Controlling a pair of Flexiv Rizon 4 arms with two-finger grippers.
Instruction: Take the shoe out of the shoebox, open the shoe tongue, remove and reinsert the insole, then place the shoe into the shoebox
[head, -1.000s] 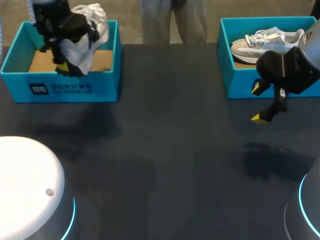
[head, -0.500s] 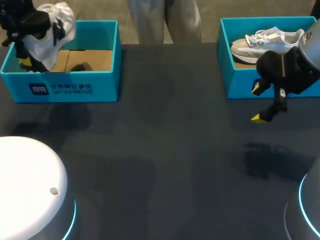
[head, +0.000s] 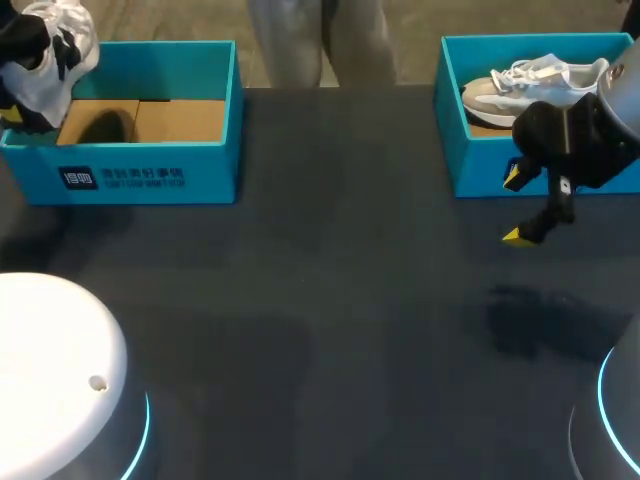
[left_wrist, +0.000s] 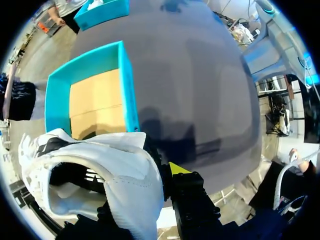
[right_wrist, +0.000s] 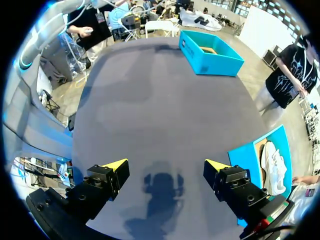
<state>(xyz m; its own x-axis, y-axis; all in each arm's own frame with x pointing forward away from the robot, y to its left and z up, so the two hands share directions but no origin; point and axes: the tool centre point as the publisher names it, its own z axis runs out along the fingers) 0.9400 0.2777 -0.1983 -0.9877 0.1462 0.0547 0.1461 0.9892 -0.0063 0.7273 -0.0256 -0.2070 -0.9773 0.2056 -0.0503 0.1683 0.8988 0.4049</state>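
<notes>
Two shoeboxes, one shoe in the air

Holds a white shoe (head: 48, 58) clamped in the left jaws, up over the left end of the left shoebox (head: 150, 178). Shows one yellow tip (left_wrist: 177, 167) pressed against the shoe's side in the left wrist view, with the other tip hidden behind the shoe. Carries the shoe steeply tilted, its long axis running near to far in the head view and its opening turned back toward the wrist camera. Cannot tell toe from heel. Shows the brown cardboard floor (left_wrist: 95, 107) of that box beyond the shoe. Hangs the right jaws wide apart, high over the dark table (head: 330, 300), just in front of the near wall of the right shoebox (head: 470, 175). Sees a second pale shoe (head: 540, 80) lying in that box, laces up, long axis side to side along the box.
</notes>
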